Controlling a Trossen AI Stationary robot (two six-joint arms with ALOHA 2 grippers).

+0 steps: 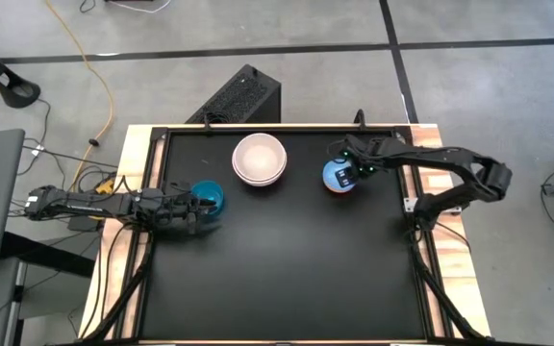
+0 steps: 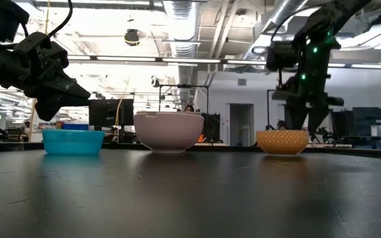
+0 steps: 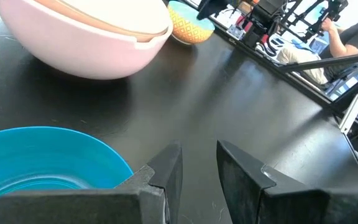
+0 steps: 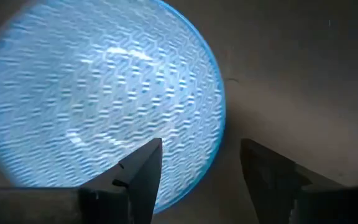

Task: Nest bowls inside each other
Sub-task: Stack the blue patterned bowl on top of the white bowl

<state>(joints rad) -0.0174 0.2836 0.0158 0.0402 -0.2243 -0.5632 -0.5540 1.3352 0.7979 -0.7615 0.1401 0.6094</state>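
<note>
A light blue bowl [image 1: 337, 178] with a yellow-orange patterned outside [image 2: 282, 141] stands at the table's far right. My right gripper [image 4: 201, 168] is open and points down over its rim. One finger is above the bowl's inside and the other is outside the wall. A teal bowl [image 1: 208, 198] stands at the left. My left gripper [image 3: 197, 174] is open beside and above it [image 2: 73, 141], with nothing between the fingers. A pink bowl [image 1: 260, 160] at the far middle has a pale bowl nested in it [image 3: 104, 22].
Wooden rails [image 1: 135, 183] frame the black table top. A black box [image 1: 243, 94] stands on the floor beyond the far edge. A person [image 3: 347, 37] sits past the table's right side. The near half of the table [image 1: 287, 279] is free room.
</note>
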